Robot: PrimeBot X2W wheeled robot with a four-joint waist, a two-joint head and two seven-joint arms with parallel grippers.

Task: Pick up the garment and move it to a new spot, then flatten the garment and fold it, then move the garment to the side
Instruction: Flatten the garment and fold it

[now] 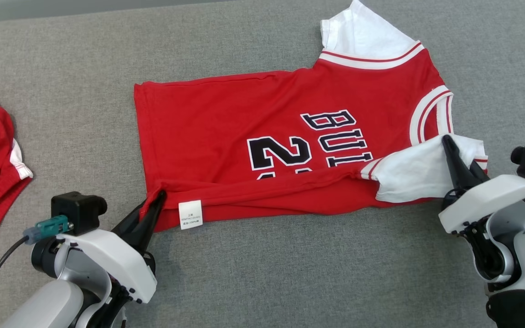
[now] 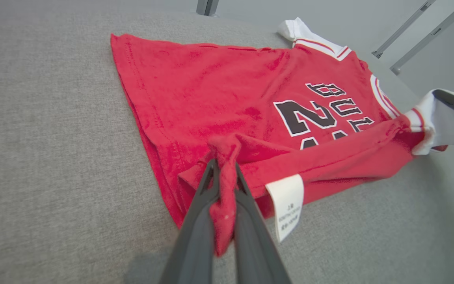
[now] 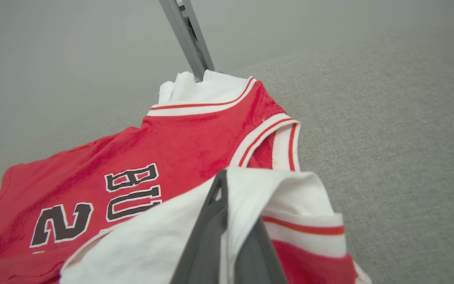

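Red shirt (image 1: pixel 244 132) lies flat in the middle of the grey bench (image 1: pixel 290 273), w/ its near edge rolled up a bit. My left end effector (image 1: pixel 157 197) is pinched tight on the bottom corner, by the white tag (image 1: pixel 190 214). My right end effector (image 1: pixel 451 148) is pinched tight on the white sleeve (image 1: pixel 408 177). I think this is the fold step. Best to lift both ends the same, keep the edge tight btwn them, & lay it straight on the shirt's front, short of the far edge, no wrinkles.
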